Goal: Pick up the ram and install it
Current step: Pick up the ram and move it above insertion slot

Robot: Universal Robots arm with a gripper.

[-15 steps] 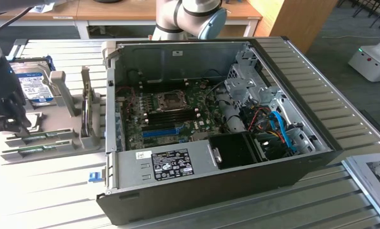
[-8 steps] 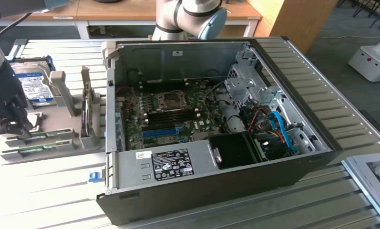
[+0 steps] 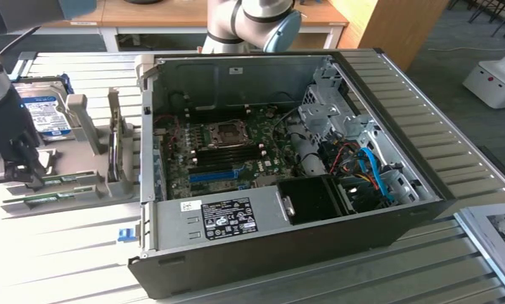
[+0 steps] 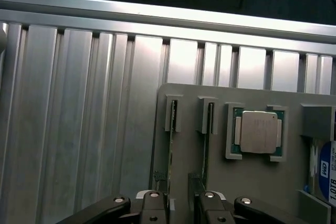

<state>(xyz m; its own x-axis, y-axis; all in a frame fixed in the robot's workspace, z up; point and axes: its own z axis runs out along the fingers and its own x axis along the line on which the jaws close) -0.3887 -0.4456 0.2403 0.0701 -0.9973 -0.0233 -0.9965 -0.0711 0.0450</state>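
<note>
End effector (image 3: pixel 21 172) partly open, empty, low over ram (image 3: pixel 66 180) in grey holder (image 3: pixel 117 183), exterior view's left. Ram not yet gripped. Pick-up and install into open case (image 3: pixel 261 259) both outstanding.

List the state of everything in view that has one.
Rams, in holder slots, not picked.
Gripper, open, over the rams.
Processor, in its holder pocket.
Hard drive, lying flat in holder.
Case, on its side, panel off.
</note>
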